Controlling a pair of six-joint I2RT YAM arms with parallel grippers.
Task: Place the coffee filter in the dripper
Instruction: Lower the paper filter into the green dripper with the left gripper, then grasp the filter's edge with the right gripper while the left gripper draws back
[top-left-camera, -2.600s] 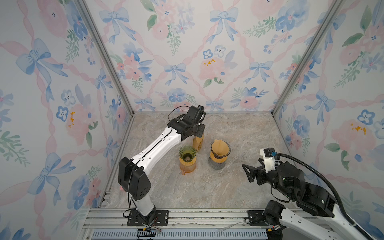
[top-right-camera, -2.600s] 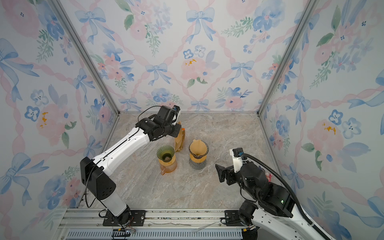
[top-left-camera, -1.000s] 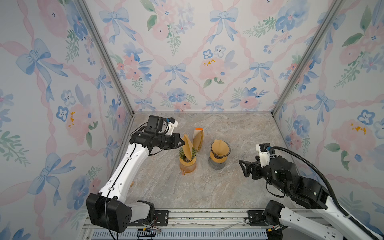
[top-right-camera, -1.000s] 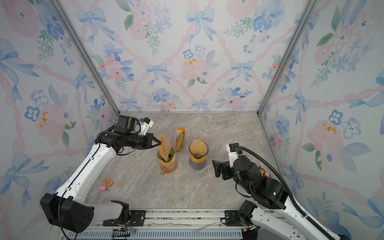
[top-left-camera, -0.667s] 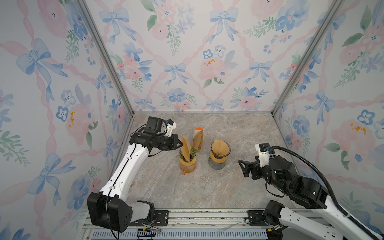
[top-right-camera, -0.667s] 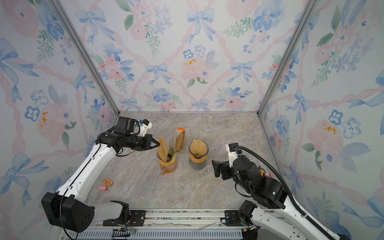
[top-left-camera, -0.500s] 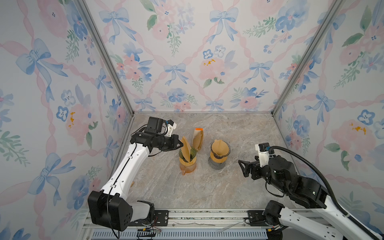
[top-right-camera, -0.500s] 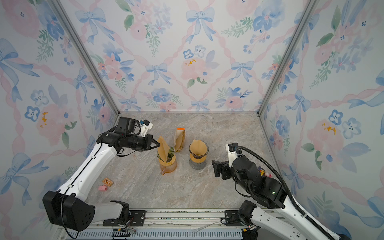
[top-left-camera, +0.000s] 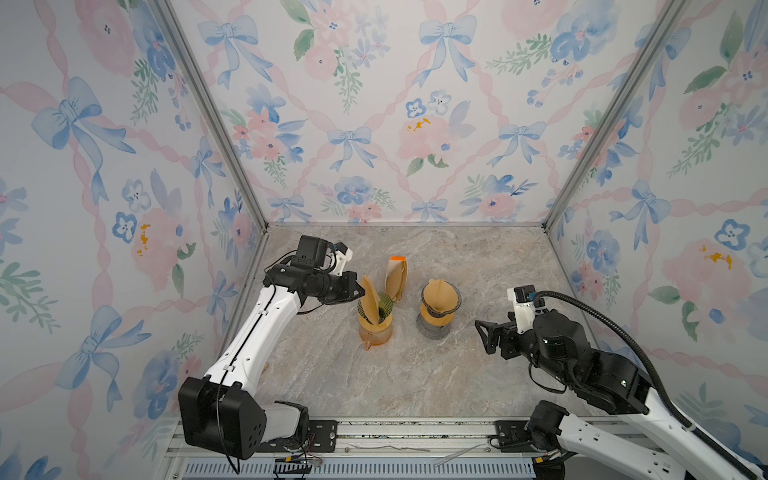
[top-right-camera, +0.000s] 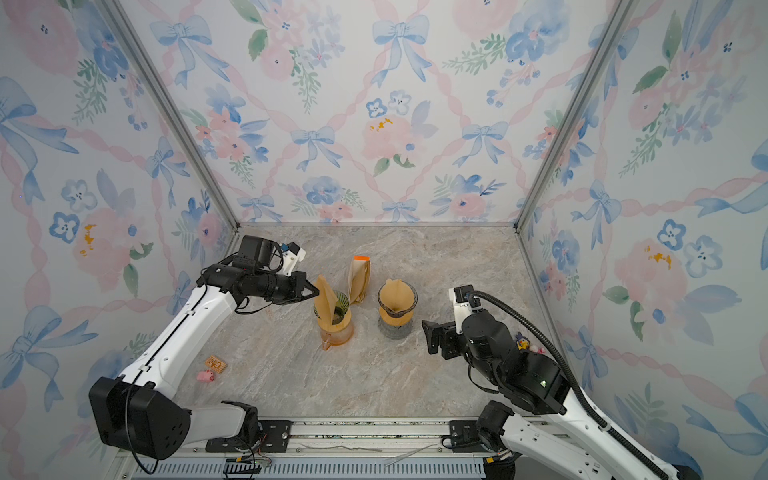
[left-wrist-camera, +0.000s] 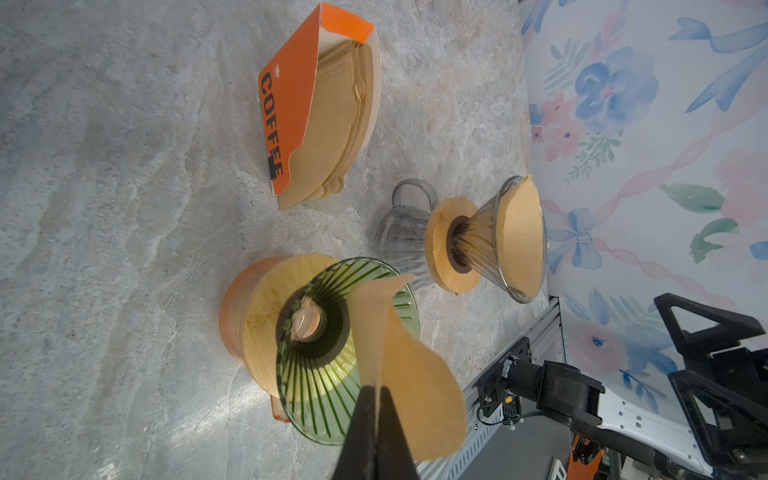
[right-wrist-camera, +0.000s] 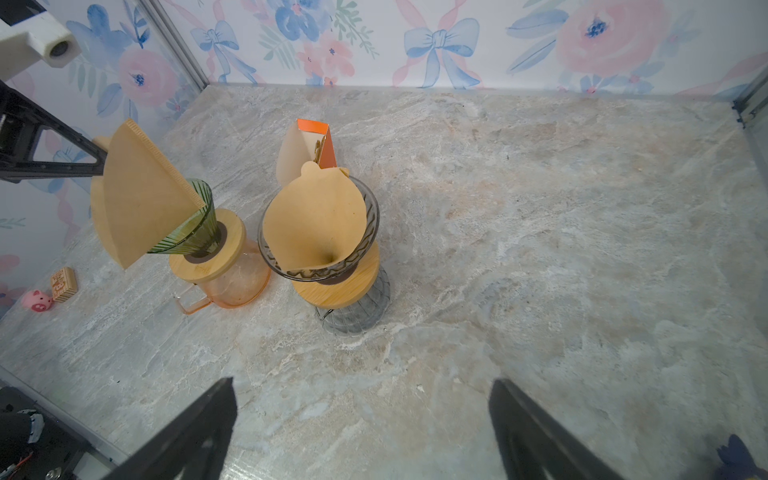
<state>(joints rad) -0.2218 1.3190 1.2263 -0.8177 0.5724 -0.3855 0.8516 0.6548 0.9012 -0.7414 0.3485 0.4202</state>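
Observation:
My left gripper is shut on the edge of a brown paper coffee filter. The filter is partly open and stands tilted. Its lower corner reaches into the green ribbed glass dripper, and most of it sticks out above the rim. The dripper sits on a wooden collar on an orange carafe. My right gripper hangs open over bare table to the right, holding nothing.
A second, clear dripper holding an opened filter stands on a grey carafe just right of the green one. An orange box of filters stands behind them. A pink pig toy and a small card lie at front left.
Earlier the left gripper was at the filter box; it then swung left and brought a filter to the green dripper. Over the last second it has barely shifted. The right arm moved slightly forward.

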